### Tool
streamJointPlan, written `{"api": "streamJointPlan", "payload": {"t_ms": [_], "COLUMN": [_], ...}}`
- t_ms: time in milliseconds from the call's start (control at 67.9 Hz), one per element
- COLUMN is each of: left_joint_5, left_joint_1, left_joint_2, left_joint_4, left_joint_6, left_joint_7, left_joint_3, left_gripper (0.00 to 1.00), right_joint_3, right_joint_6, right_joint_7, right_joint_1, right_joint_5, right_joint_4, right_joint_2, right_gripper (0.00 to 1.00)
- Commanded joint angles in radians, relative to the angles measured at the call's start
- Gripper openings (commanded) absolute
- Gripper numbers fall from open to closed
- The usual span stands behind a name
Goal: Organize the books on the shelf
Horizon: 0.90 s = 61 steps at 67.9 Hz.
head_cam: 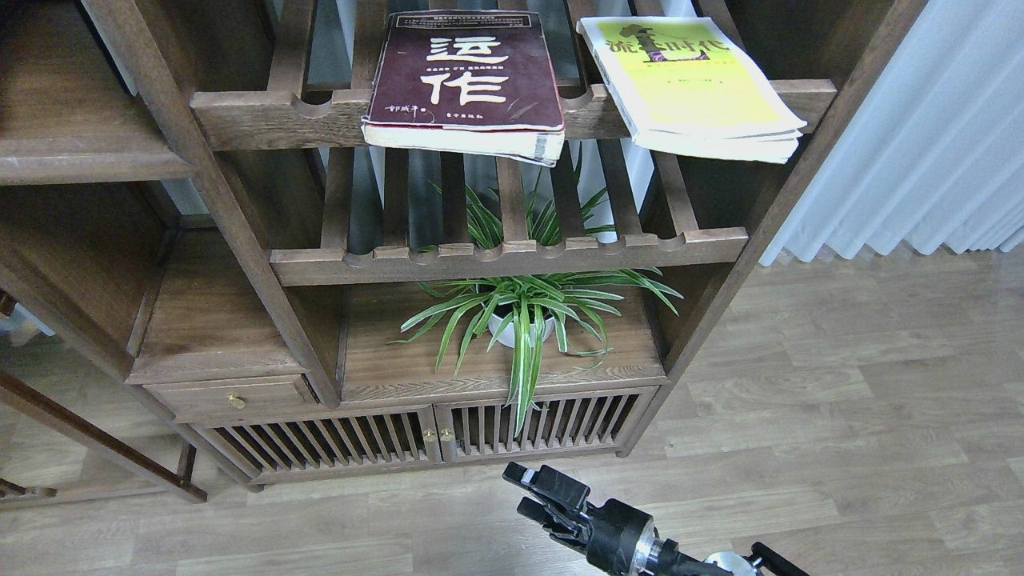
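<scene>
Lying flat on the top slatted rack (264, 120): two books, maroon book (468, 76) left of yellow-green book (692, 84). Far below, the right gripper (534, 494) seems empty, fingers parted.

maroon book (468, 76) w/ white chars, yellow-green book (692, 80), black claw (532, 492)

The bookcase (240, 240) is dark brown wood with a matt, grained finish. The maroon book (468, 72) and yellow-green book (688, 80) have paper covers, slightly glossy. The floor (840, 416) is pale wood-look planks. The curtain (920, 144) is white cloth.
</scene>
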Motion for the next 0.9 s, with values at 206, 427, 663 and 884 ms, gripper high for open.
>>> {"api": "streamJointPlan", "payload": {"t_ms": [206,427,663,884], "left_joint_5": [0.006,0.009,0.009,0.022], "left_joint_1": [-0.092,-0.116,-0.154,-0.21], "left_joint_2": [-0.109,-0.129,-0.182,-0.268], "left_joint_4": [0.117,0.17,0.269,0.331], "left_joint_6": [0.0,0.0,0.0,0.0], "left_joint_7": [0.0,0.0,0.0,0.0], "left_joint_3": [0.006,0.015,0.017,0.026], "left_gripper": [0.0,0.0,0.01,0.01], "right_joint_3": [0.007,0.01,0.01,0.01], "right_joint_6": [0.0,0.0,0.0,0.0], "right_joint_7": [0.0,0.0,0.0,0.0], "right_joint_1": [-0.003,-0.012,-0.017,-0.021], "right_joint_5": [0.002,0.002,0.002,0.002], "right_joint_4": [0.003,0.006,0.006,0.008], "right_joint_2": [0.0,0.0,0.0,0.0], "right_gripper": [1.0,1.0,1.0,1.0]}}
